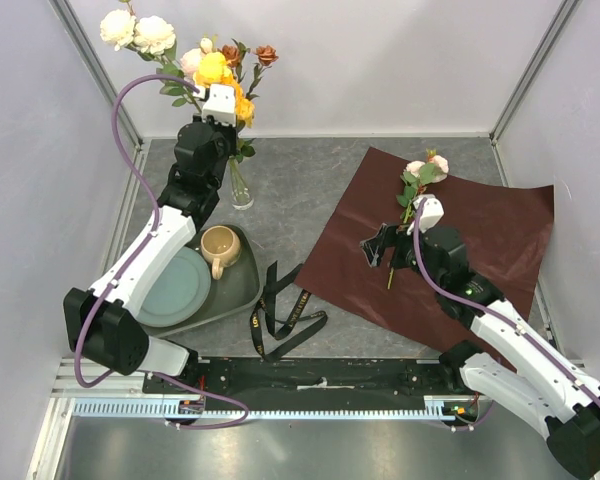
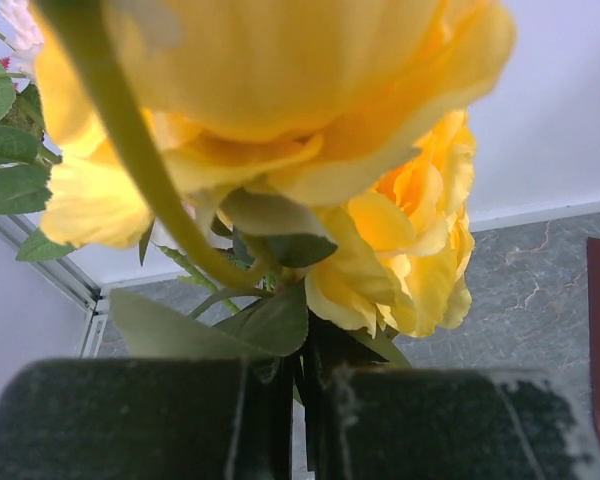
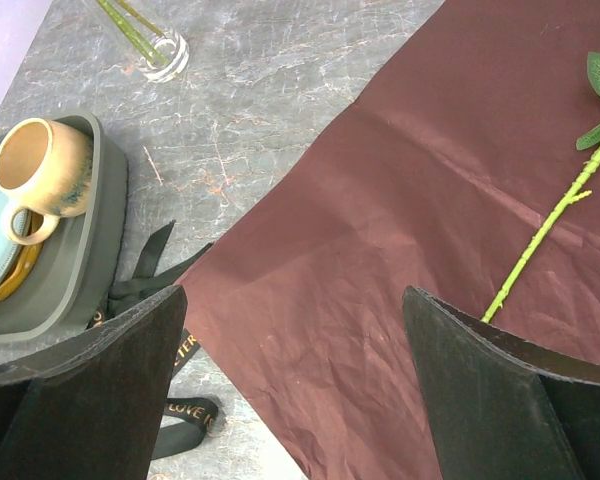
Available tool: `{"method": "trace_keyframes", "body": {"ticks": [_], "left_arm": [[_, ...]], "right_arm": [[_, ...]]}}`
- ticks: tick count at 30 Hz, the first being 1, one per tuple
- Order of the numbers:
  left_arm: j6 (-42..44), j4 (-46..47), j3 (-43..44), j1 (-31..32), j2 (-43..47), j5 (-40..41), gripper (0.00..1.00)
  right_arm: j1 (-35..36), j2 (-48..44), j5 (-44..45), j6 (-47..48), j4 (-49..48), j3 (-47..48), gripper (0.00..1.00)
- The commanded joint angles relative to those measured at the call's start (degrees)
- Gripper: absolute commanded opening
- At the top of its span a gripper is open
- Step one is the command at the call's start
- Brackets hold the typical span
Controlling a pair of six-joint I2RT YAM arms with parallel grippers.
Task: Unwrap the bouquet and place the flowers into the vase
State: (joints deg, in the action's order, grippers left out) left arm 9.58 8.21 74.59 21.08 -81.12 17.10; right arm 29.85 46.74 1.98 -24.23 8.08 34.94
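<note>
The left gripper (image 2: 305,410) is clenched on what looks like the stem of a yellow spray (image 2: 280,80), high over the vase (image 1: 241,190) at the far left. The right gripper (image 3: 292,310) hangs wide open and empty above the paper (image 1: 480,240). One pink stem (image 3: 540,240) lies on the paper just right of it, running near to far with the blooms at the far end. The right arm is much the nearer.

Left gripper (image 2: 305,375) closed tight, raised far forward; right gripper (image 3: 292,295) spread wide, angled downward.
</note>
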Motion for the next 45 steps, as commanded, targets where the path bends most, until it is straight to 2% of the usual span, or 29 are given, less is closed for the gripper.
{"method": "trace_keyframes", "body": {"ticks": [1,3,7,10,15,18,19,23,25,28,31,32,36,38,45], "left_arm": [[-3.1,-3.2,-1.6,-0.2,1.1,2.0,0.02],[-3.3,-3.6,-1.3,-0.3,1.4,2.1,0.02],[-4.5,-5.6,-0.3,-0.2,2.4,2.3,0.32],[-4.8,-6.4,0.2,-0.2,3.5,1.3,0.48],[-6.8,-11.6,3.1,-0.3,4.6,0.4,0.63],[-10.5,-16.6,4.2,-0.3,6.8,-0.7,0.95],[-12.7,-17.7,4.1,-0.2,7.7,-0.7,0.98],[-17.1,-24.0,2.4,-0.3,15.1,-4.8,0.99],[-19.8,-27.1,0.3,-0.3,21.4,-7.1,0.99],[-23.5,-28.6,-4.6,-0.3,30.3,-14.9,0.99],[-29.2,-29.0,-10.3,-0.3,36.7,-23.8,0.99],[-30.8,-28.7,-11.8,-0.3,37.9,-29.0,0.99],[-37.2,-24.8,-20.6,-0.2,39.3,-41.7,0.97],[-40.2,-20.6,-23.8,-0.2,38.6,-47.7,0.95],[-42.0,-18.4,-29.8,-0.1,35.1,-55.9,0.90]], "right_arm": [[0.1,0.5,-0.8,-0.8,-2.5,-0.2,0.96],[0.1,0.4,-0.8,-0.8,-2.5,-0.3,0.96],[0.1,0.4,-0.8,-0.8,-2.5,-0.5,0.96],[0.2,0.9,-0.9,-1.0,-2.7,-0.7,0.96],[0.1,2.6,-1.2,-1.4,-2.9,-0.7,0.96],[0.1,3.8,0.0,-2.2,-2.7,-0.5,0.96],[0.1,4.7,0.7,-2.6,-2.6,-0.4,0.96],[0.0,8.3,5.3,-4.6,0.2,1.7,0.96],[0.0,11.9,11.2,-5.6,2.2,3.2,0.96],[-1.2,19.1,21.8,-6.7,8.3,7.9,0.96],[-6.5,27.1,22.5,-6.7,11.3,12.1,0.96],[-9.1,29.2,22.2,-7.5,11.8,14.1,0.96],[-12.2,40.3,23.5,-7.0,12.5,19.3,0.91],[-13.1,42.7,26.2,-7.8,11.8,20.9,0.87],[-13.4,52.8,24.3,-8.9,6.6,24.7,0.74]]}}
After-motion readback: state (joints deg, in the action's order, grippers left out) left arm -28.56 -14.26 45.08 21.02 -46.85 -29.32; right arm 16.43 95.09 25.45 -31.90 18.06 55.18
